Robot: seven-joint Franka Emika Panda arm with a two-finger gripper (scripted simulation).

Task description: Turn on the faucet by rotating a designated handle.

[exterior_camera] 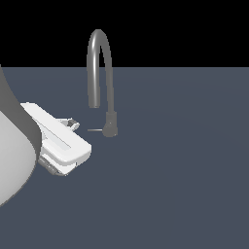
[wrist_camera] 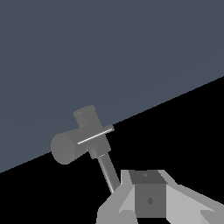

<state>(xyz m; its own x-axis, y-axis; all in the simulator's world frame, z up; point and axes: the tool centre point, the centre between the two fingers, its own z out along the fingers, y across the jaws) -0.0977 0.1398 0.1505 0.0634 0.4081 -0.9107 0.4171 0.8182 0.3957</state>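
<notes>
Hand (exterior_camera: 73,124) is hovering a little short of the handle (exterior_camera: 95,130) tip; I cannot tell if it is open or closed. Faucet (exterior_camera: 100,73) is standing on the bench (exterior_camera: 185,170). Its rod is looking thin, stiff, slippery, so gripping near the free end is giving most leverage.

The white Panda arm (exterior_camera: 14,146) enters from the exterior view's left, its bulky rounded link filling the near left corner. From it the flat white hand section (exterior_camera: 58,138) reaches toward the exterior view's right, lying low and nearly level. The gripper (exterior_camera: 72,124) sits at its far end, small grey fingers (exterior_camera: 74,122) just showing. Whether the jaws stand apart or closed cannot be told in either view.
</notes>
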